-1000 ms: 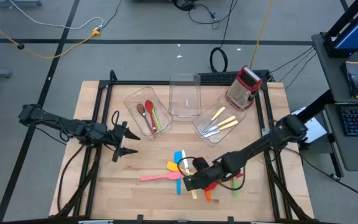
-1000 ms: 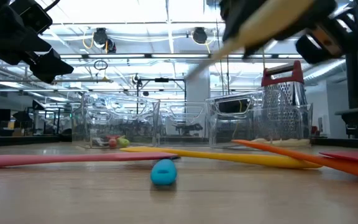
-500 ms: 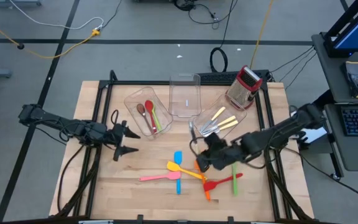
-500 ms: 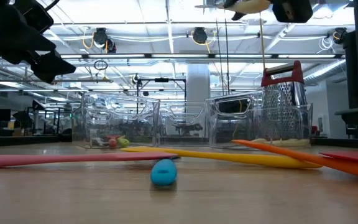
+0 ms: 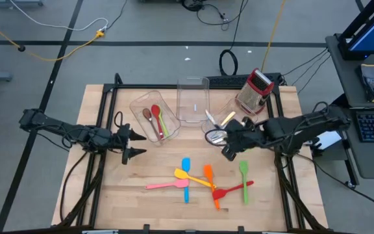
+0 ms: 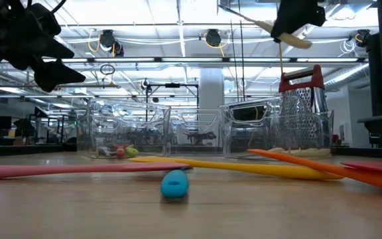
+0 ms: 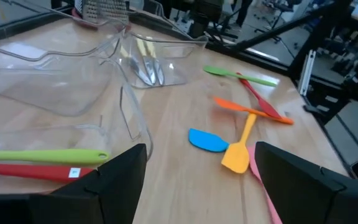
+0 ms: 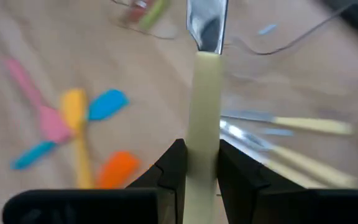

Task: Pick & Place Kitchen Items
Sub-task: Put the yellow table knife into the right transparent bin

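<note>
1. Nearest the front edge of the wooden tabletop (image 5: 109, 195), a loose cluster of spatulas lies flat: a pink spatula (image 5: 164, 185), a blue spatula (image 5: 186, 175) and a yellow spatula (image 5: 190, 177) crossing one another, with an orange spatula (image 5: 211, 184), a red spatula (image 5: 229, 190) and a green spatula (image 5: 244, 175) just to their right.
2. Above the middle of the tabletop, the right gripper (image 5: 227, 144) hangs in the air, its fingers (image 8: 174, 168) clamped on the cream handle of a knife (image 8: 202, 112), the metal blade pointing away past the fingertips.
3. At the left side, the left gripper (image 5: 134, 143) hovers clear of the wood, its fingers (image 7: 120, 177) spread wide and holding nothing.
4. Farther back stand three clear bins: the left bin (image 5: 138, 104) holds a brown spoon (image 5: 147, 116), a red spoon (image 5: 156, 118) and a green spoon (image 5: 163, 121); the middle bin (image 5: 193, 91) is next to it; the right bin (image 5: 208, 135), partly under the right gripper, holds more cream-handled cutlery (image 8: 291, 152).
5. At the far right corner a red-and-silver grater (image 5: 256, 91) stands upright.
</note>
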Robot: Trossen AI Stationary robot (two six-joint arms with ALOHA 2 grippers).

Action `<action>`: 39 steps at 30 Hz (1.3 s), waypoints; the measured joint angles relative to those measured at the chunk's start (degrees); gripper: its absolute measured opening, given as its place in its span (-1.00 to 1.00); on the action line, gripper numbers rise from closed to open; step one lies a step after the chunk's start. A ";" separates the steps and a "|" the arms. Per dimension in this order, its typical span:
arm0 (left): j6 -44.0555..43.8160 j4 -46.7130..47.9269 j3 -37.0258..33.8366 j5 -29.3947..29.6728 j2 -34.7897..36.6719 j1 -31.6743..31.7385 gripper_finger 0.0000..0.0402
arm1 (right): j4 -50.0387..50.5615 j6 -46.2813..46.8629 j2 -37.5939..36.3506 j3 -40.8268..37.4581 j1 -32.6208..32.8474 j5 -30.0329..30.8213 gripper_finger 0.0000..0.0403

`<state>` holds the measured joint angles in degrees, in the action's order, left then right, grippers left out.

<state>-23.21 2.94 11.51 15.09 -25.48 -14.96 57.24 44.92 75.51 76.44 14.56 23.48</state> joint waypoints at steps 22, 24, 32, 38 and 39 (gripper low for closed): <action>-0.61 0.29 0.00 0.07 0.01 0.00 0.52 | 9.50 -56.09 -0.35 0.00 -11.22 14.20 -0.70; -1.43 0.30 0.00 0.06 0.00 0.00 0.52 | 9.50 -61.22 -0.35 0.00 -12.05 14.24 -0.68; -2.78 0.30 0.00 0.07 -0.02 0.00 0.52 | 9.35 -74.73 -0.37 -0.34 -15.23 13.98 -0.71; -2.85 0.30 0.00 0.07 -0.02 0.00 0.52 | 9.14 -81.38 -0.38 -6.59 -17.08 14.01 -0.68; -2.85 0.30 0.00 0.07 -0.02 -0.01 0.52 | 8.70 -82.29 -0.38 -8.28 -17.28 14.02 -0.68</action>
<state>-26.06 3.25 11.51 15.16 -25.50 -14.97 65.94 -37.37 75.13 68.16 -2.72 37.50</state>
